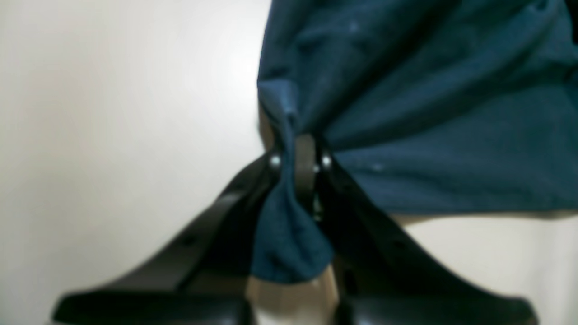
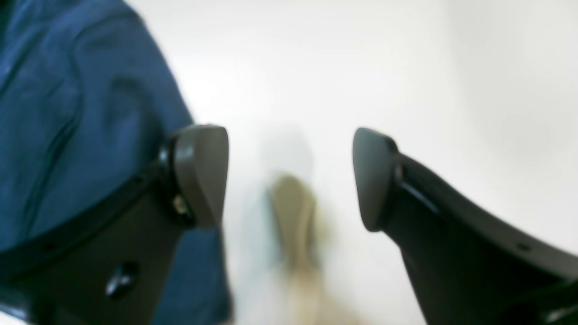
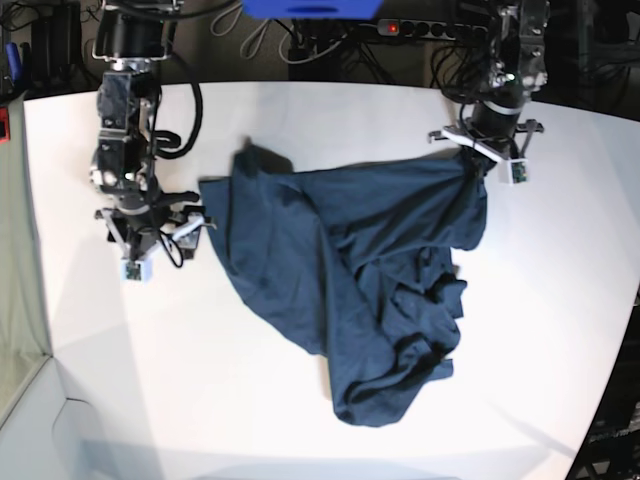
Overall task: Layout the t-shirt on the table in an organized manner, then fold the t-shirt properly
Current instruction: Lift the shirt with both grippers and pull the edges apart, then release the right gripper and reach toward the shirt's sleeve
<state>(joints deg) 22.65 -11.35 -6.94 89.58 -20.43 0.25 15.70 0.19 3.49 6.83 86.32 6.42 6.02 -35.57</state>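
The t-shirt [image 3: 350, 270] lies crumpled on the white desk [image 3: 200, 380], spread from its upper-left edge down to a bunched mass of folds at its lower end in the base view. It is not flat: creases run across the body and the fabric overlaps itself near the lower end.

Left hand [image 1: 300, 162]: positioned at the t-shirt's upper-right corner in the base view. The jaws are pressed together and pinch a gathered fold of the t-shirt's edge. In the left wrist view, a twist of blue cloth passes between the two fingers [image 1: 275, 160], and a small tail of fabric hangs on the near side of the pinch. The remaining fabric fans away from the hand toward the main body of the t-shirt.

Right hand [image 2: 289, 176]: positioned just beside the t-shirt's left edge. The jaws are spread wide and hold nothing. In the right wrist view, bare desk shows between the pads [image 2: 201, 174]; one finger appears in front of the t-shirt's border, but contact cannot be determined.
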